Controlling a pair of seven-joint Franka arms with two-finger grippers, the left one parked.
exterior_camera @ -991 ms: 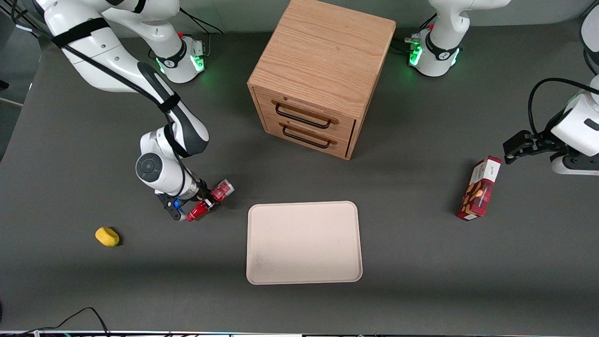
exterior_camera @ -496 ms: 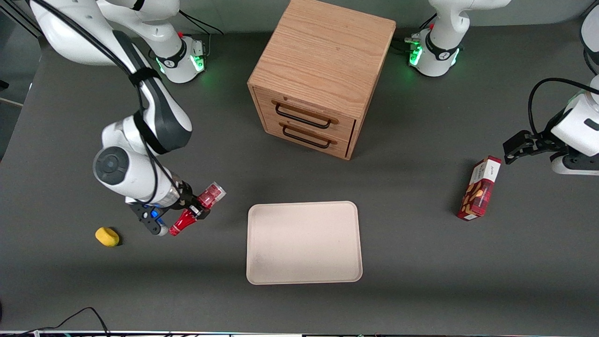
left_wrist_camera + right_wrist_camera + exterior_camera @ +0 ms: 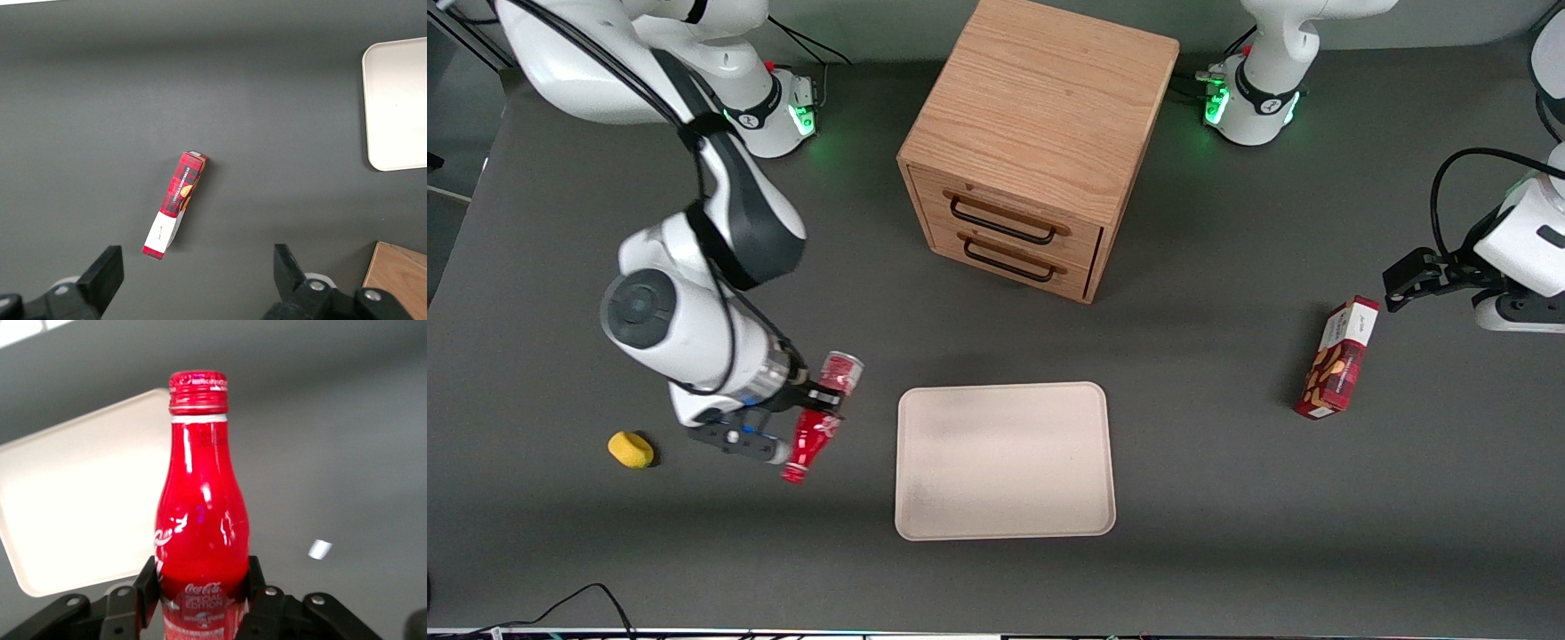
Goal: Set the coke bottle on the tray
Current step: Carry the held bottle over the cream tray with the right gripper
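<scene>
The gripper (image 3: 811, 411) of the right arm holds the coke bottle (image 3: 816, 427) by its lower body, above the table and beside the tray (image 3: 1005, 460), toward the working arm's end of the table. In the right wrist view the two fingers (image 3: 148, 583) press on both sides of the coke bottle (image 3: 201, 527) just around its label, so the grip looks firm and there is no gap. In the front view the bottle lies almost horizontal in the air: its long axis goes from the silvery base at about 1 o'clock to the red cap at about 7 o'clock, so the cap points toward the front camera. From the bottle, the tray lies at about 3 o'clock, near but not under it. I judge that the carrying step is in progress. The next move should bring the bottle sideways over the tray, and perhaps turn it, before the lowering. A yellow object (image 3: 631, 449) rests on the table at about 9 o'clock from the gripper, well apart.
</scene>
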